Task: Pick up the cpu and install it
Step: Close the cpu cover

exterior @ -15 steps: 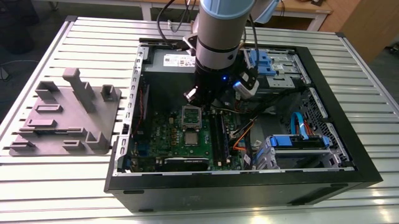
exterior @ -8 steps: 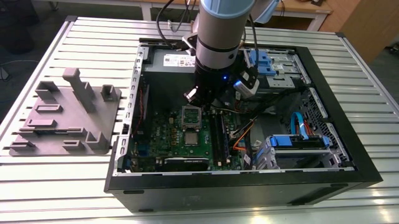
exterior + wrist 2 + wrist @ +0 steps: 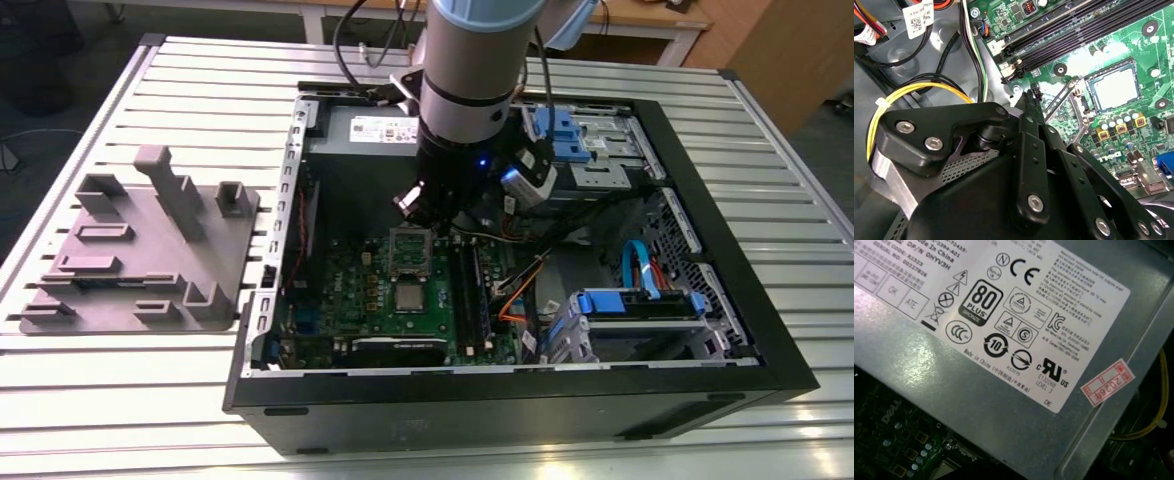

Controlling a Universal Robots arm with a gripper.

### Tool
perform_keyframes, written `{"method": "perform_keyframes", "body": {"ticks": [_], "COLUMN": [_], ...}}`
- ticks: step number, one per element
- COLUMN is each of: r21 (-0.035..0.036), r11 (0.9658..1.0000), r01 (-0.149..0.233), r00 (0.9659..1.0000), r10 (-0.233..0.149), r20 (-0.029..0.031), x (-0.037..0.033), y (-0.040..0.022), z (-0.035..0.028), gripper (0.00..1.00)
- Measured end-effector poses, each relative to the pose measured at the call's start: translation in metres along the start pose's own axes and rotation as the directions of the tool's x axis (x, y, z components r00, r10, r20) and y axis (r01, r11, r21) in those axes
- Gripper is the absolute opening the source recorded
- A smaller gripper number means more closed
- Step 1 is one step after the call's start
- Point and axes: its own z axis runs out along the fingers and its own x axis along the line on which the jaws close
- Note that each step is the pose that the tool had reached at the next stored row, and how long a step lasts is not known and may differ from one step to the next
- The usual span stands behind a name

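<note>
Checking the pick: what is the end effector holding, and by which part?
Nothing, it seems: the end effector is shut on nothing; the cpu lies in the socket.

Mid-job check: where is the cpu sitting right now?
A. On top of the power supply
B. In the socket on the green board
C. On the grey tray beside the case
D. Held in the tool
B: in the second wrist view the cpu lies flat within the socket on the green board, apart from the tool.
</note>
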Motion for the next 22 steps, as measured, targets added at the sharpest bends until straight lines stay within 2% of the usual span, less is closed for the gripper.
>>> {"method": "perform_keyframes", "body": {"ticks": [6,12,16,22], "r21": [-0.0002,-0.0024,-0.0024,-0.0027], "r11": [1.0000,0.9977,0.9976,0.9972], "r01": [0.005,0.067,0.069,0.075], "r00": [1.0000,0.9977,0.9976,0.9972], "r10": [-0.005,-0.067,-0.069,-0.075], "r20": [-0.0007,-0.0035,-0.0036,-0.0040], "x": [0.0004,0.0006,0.0006,0.0007], "y": [-0.0007,-0.0009,-0.0009,-0.0008], "z": [-0.0006,-0.0005,-0.0007,-0.0068], "gripper": [0.10,0.10,0.10,0.10]}}
